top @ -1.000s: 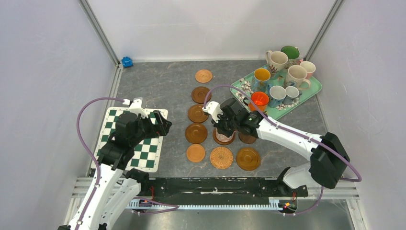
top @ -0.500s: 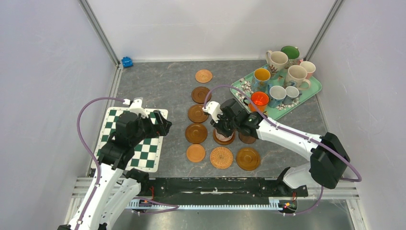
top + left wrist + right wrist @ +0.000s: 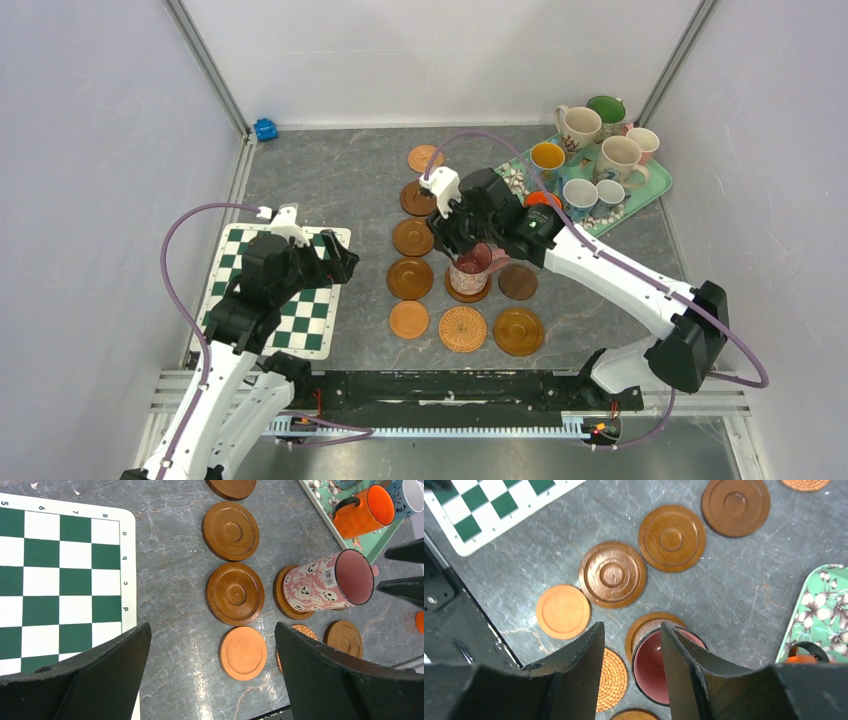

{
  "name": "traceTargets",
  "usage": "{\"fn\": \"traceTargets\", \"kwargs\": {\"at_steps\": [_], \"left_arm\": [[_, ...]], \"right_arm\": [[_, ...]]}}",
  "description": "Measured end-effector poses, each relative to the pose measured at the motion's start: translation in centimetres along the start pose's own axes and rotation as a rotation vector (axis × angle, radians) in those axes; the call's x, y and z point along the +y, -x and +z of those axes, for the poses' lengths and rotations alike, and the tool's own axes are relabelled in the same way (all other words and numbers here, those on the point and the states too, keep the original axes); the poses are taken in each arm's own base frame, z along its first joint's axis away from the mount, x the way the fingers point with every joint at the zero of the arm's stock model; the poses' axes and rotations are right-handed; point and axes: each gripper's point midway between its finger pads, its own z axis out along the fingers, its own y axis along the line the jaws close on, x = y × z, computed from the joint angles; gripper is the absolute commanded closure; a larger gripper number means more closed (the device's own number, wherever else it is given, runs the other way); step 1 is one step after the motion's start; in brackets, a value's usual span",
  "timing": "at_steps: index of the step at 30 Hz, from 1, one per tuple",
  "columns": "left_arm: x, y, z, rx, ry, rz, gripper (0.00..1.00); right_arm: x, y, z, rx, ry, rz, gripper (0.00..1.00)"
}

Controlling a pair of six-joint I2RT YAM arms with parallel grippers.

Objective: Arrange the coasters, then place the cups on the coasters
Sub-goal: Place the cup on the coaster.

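A pink speckled cup (image 3: 470, 266) (image 3: 327, 580) (image 3: 650, 669) stands upright on a brown coaster (image 3: 466, 292) (image 3: 281, 601) (image 3: 644, 622) in the middle row. My right gripper (image 3: 463, 243) (image 3: 631, 627) hovers just above its rim, open, gripping nothing. More coasters lie around it: a column (image 3: 413, 237) to the left, a woven one (image 3: 462, 328) (image 3: 613, 680) in front, and brown ones (image 3: 518, 331) to the right. Several other cups (image 3: 578, 127) stand on the mint tray (image 3: 640, 196). My left gripper (image 3: 335, 262) (image 3: 212, 630) is open beside the checkered mat, over bare table.
The green-white checkered mat (image 3: 300, 310) (image 3: 55, 580) lies at the left under my left arm. A small blue object (image 3: 265, 129) sits in the far left corner. An orange cup (image 3: 367, 512) stands at the tray's near edge, close to my right arm.
My right gripper has opened, let go of the pink cup and risen towards the back. The cup stays upright on its coaster. The left arm has not moved.
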Motion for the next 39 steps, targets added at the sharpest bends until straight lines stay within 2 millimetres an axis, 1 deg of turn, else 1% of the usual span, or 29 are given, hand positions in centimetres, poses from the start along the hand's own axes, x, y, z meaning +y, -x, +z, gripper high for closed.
{"fn": "traceTargets", "kwargs": {"at_steps": [3, 5, 7, 9, 12, 14, 16, 17, 19, 21, 25, 29, 33, 35, 39], "left_arm": [[0.0, 0.0, 0.0, 0.000, 0.000, 0.000, 0.00], [0.0, 0.0, 0.0, 0.000, 0.000, 0.000, 0.00], [0.0, 0.0, 0.0, 0.000, 0.000, 0.000, 0.00], [0.0, 0.0, 0.0, 0.000, -0.001, 0.000, 0.00], [0.0, 0.0, 0.0, 0.001, -0.002, 0.000, 0.00], [0.0, 0.0, 0.0, 0.001, -0.002, 0.000, 0.00], [-0.1, 0.0, 0.0, 0.001, -0.003, 0.000, 0.00], [-0.1, 0.0, 0.0, 0.001, -0.003, 0.000, 0.00], [-0.1, 0.0, 0.0, 0.002, -0.004, 0.000, 0.00], [-0.1, 0.0, 0.0, 0.002, -0.005, 0.000, 0.00], [-0.1, -0.1, 0.0, 0.004, -0.004, 0.000, 0.00], [-0.1, -0.1, 0.0, 0.004, -0.004, 0.000, 0.00], [-0.1, -0.1, 0.0, 0.005, -0.007, 0.000, 0.00], [-0.1, -0.1, 0.1, 0.008, -0.007, 0.000, 0.00], [-0.1, -0.2, 0.1, 0.012, -0.006, 0.000, 0.00]], "right_arm": [[-0.5, 2.1, -0.6, -0.035, -0.025, 0.028, 0.55], [-1.4, 3.2, -1.0, -0.055, -0.069, 0.043, 0.57], [-3.1, 3.8, -1.5, -0.066, -0.144, 0.063, 0.58], [-5.6, 3.8, -2.1, -0.068, -0.237, 0.099, 0.58], [-10.2, 2.7, -3.3, -0.048, -0.390, 0.170, 0.58], [-13.6, 1.6, -4.3, -0.035, -0.496, 0.222, 0.59], [-16.0, 0.3, -5.1, -0.018, -0.576, 0.262, 0.59], [-17.3, -0.7, -5.5, 0.000, -0.619, 0.282, 0.60], [-18.8, -2.3, -5.6, 0.039, -0.674, 0.308, 0.60], [-19.8, -3.7, -5.2, 0.079, -0.706, 0.324, 0.61], [-21.5, -6.8, -3.7, 0.163, -0.733, 0.365, 0.61], [-22.5, -9.9, -2.1, 0.240, -0.713, 0.396, 0.61], [-22.7, -11.8, -1.1, 0.294, -0.667, 0.393, 0.61], [-22.8, -12.5, -0.9, 0.314, -0.648, 0.384, 0.61], [-22.8, -13.1, -0.7, 0.330, -0.612, 0.357, 0.61]]}}
